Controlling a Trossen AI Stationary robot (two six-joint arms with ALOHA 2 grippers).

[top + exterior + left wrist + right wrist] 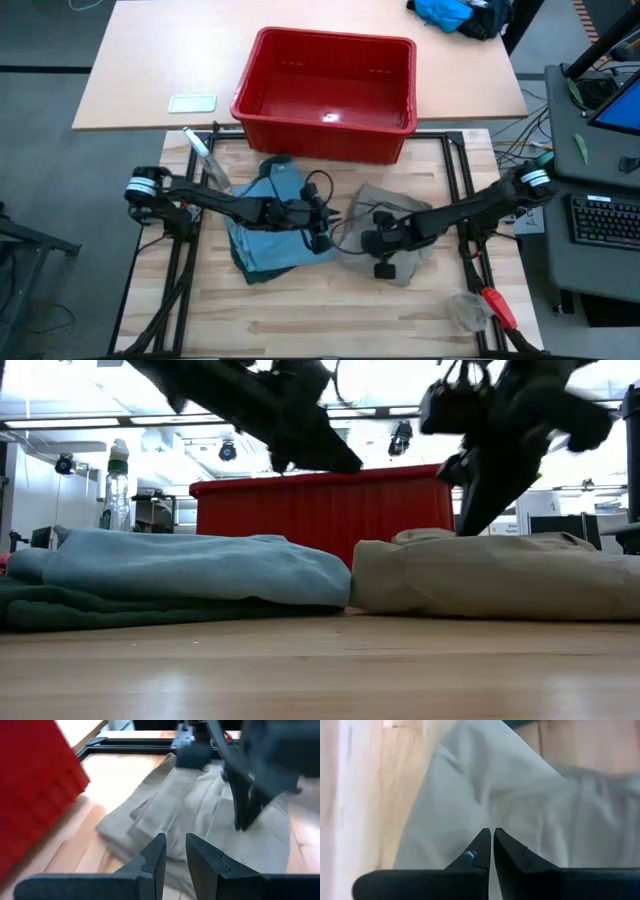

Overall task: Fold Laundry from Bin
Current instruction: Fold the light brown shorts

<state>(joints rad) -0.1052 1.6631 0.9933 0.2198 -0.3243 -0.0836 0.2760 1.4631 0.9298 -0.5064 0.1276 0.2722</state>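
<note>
- The table (300, 310) front is bare wood; no garment lies there, so nothing has been set aside toward the near edge.
- The khaki piece (400, 215) lies mid-table to the right, a low, partly folded heap with loose creases; in the low view it looks flattened but its edges are uneven, so I judge its fold unfinished.
- The right gripper (378, 243) hangs over the khaki piece's near-left part, jaws pressed together with nothing between them, as the right wrist view shows against the pale cloth.
- The left gripper (322, 230) sits just left of it, over the gap where the two piles meet, pointing at the khaki piece; its fingers (155, 857) stand a narrow slit apart and grasp nothing.
- The blue trousers (275, 225) lie mid-table to the left as a tidy flat stack, resting on the green shorts (262, 268), whose dark edge shows beneath. These two look folded and stacked.
- The blue stack touches, or very nearly touches, the khaki piece in the low view.
- The bin (328, 85) stands behind the garments and shows a bare floor, so unloading appears done.
- What seems left: finishing the khaki fold, and perhaps adding it to the stack.
</note>
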